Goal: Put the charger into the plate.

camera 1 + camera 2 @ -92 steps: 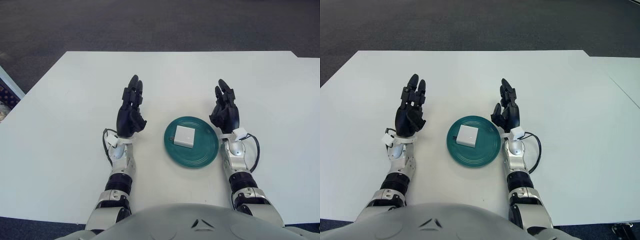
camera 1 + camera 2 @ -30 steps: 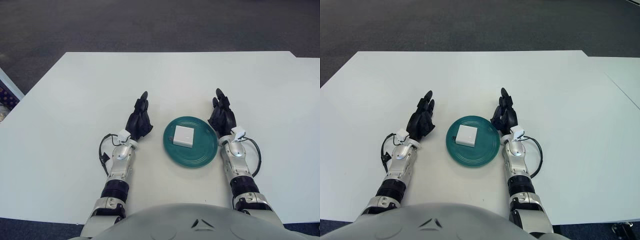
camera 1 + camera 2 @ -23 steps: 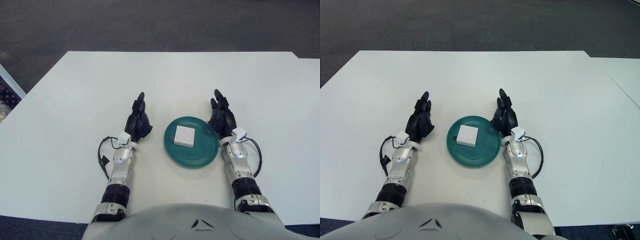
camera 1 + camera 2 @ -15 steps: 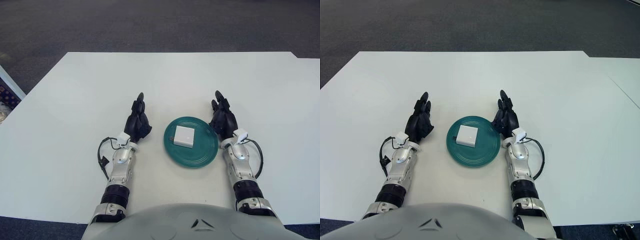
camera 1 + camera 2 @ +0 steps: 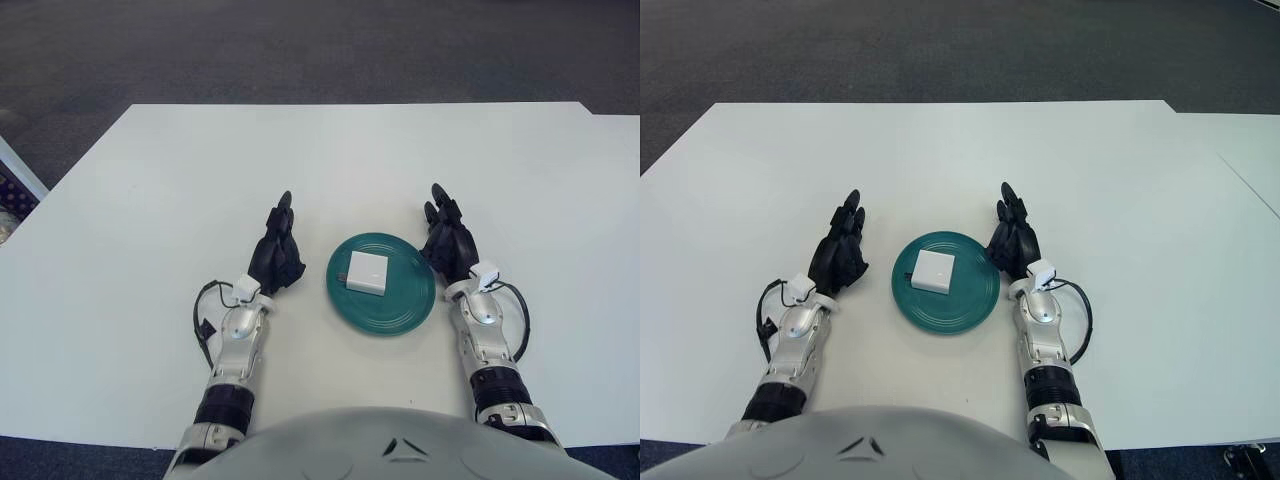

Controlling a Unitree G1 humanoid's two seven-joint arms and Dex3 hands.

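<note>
A white square charger (image 5: 367, 273) lies flat inside the round teal plate (image 5: 405, 312) near the table's front middle. My left hand (image 5: 277, 252) shows just left of the plate, fingers extended and holding nothing. My right hand (image 5: 447, 241) shows at the plate's right rim, fingers straight and also holding nothing. Neither hand touches the charger.
The white table (image 5: 340, 160) stretches wide beyond the plate. Dark carpet (image 5: 300, 50) lies past its far edge. A second white table edge (image 5: 1250, 150) shows at the far right.
Both hands have sunk lower since three seconds ago. The charger and plate have not moved.
</note>
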